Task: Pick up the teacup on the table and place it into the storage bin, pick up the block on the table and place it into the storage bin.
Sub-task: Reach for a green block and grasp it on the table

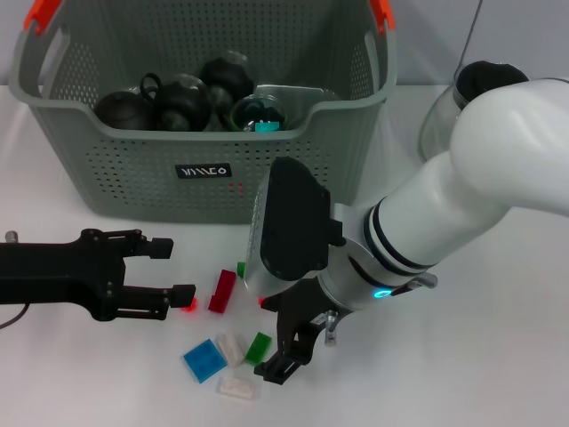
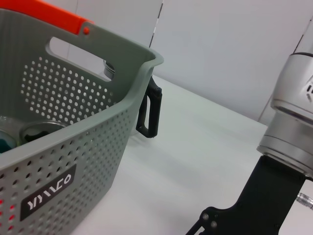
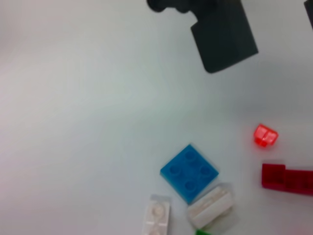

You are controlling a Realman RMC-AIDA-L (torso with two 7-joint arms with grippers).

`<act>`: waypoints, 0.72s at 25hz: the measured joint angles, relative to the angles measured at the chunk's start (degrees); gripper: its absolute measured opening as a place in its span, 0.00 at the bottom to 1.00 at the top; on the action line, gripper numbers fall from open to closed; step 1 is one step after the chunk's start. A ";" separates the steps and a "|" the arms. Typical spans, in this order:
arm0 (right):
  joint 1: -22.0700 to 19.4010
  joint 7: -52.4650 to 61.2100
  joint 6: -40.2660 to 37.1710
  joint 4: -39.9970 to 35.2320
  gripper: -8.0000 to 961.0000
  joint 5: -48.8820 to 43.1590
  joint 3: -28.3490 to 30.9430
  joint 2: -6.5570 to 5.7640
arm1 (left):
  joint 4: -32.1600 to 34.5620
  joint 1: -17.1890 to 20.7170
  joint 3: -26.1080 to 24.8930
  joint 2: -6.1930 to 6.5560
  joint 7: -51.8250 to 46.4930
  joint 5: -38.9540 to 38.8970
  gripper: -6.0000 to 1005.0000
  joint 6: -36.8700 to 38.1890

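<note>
The storage bin (image 1: pixel 133 169), grey-green with perforated walls and orange-red handle tops, stands at the back; its wall (image 2: pixel 98 127) fills the left half of the left wrist view. Several dark round vessels (image 1: pixel 182 102) lie inside it. No teacup shows on the table. Loose blocks lie in front: a long red block (image 1: pixel 222 291) (image 3: pixel 287 178), a small red cube (image 1: pixel 189 304) (image 3: pixel 265 134), a blue plate (image 1: pixel 204 360) (image 3: pixel 189 172), a green block (image 1: pixel 258 347) and clear ones (image 1: pixel 236 387). My left gripper (image 1: pixel 182 267) is open, raised over the table, its near fingertip beside the red cube. My right gripper (image 1: pixel 286 351) hangs just right of the blocks.
A glass jug (image 1: pixel 444 116) stands right of the bin, mostly behind my right arm (image 1: pixel 462 196); its black handle (image 2: pixel 149 115) shows beside the bin's corner. A small green piece (image 1: pixel 241 269) lies near the bin's front wall.
</note>
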 joint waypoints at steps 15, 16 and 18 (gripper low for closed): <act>1.32 -0.44 3.74 2.42 0.88 2.48 -3.07 0.22 | -1.12 -0.42 0.00 0.29 0.30 -0.20 0.84 -1.02; 1.37 -0.36 4.03 2.60 0.88 2.49 -3.23 0.22 | -1.15 -0.42 0.00 0.29 0.33 -0.20 0.84 -1.03; 1.62 -0.13 4.58 3.24 0.87 2.52 -3.58 0.28 | -1.18 -0.43 0.00 0.29 0.35 -0.20 0.84 -1.05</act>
